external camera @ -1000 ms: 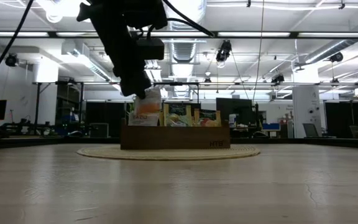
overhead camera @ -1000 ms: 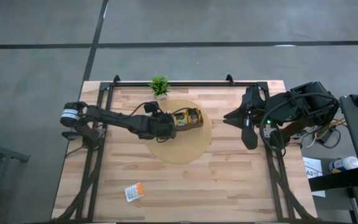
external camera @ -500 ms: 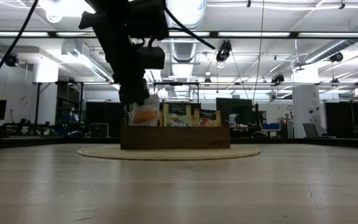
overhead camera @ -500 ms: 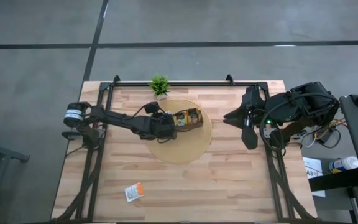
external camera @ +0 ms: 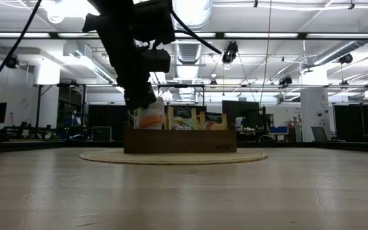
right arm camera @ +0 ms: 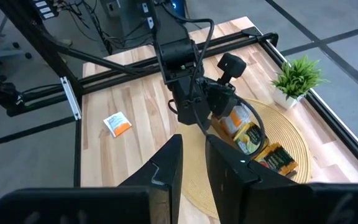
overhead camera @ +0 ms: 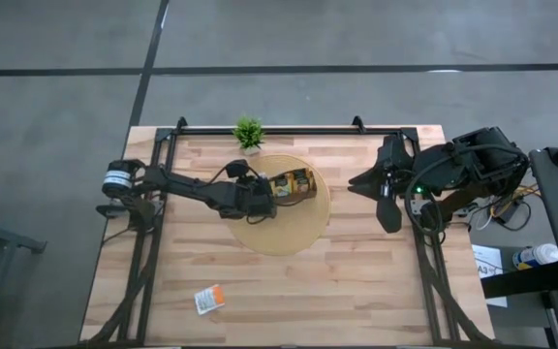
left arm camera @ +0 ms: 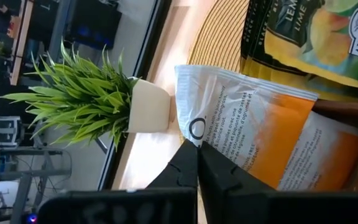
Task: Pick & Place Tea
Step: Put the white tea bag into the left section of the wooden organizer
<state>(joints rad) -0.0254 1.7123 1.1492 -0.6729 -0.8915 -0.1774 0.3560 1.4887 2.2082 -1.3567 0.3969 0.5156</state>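
Orange-and-white sachet (left arm camera: 272, 130) is pinched by its corner in the left end effector (left arm camera: 196, 163), sitting in the tray (external camera: 179, 141) at 12 o'clock. Another sachet (overhead camera: 208, 299) lies at 7 o'clock on the desk (overhead camera: 356, 291). Right end effector (right arm camera: 193, 163) waits at 3 o'clock, narrow, holding nothing.

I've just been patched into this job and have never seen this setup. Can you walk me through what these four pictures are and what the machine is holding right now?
It is a table with two dark robot arms. One picture looks straight down, one looks level across the tabletop, and one sits on each wrist. The left gripper is shut on a white-and-orange tea sachet, held at the end compartment of the brown tray, which stands on a round woven mat. Green-and-yellow sachets fill the next compartment. A small potted plant stands at the table's far edge, and one more white-and-orange sachet lies loose near the front. The right gripper waits at its own side, holding nothing.
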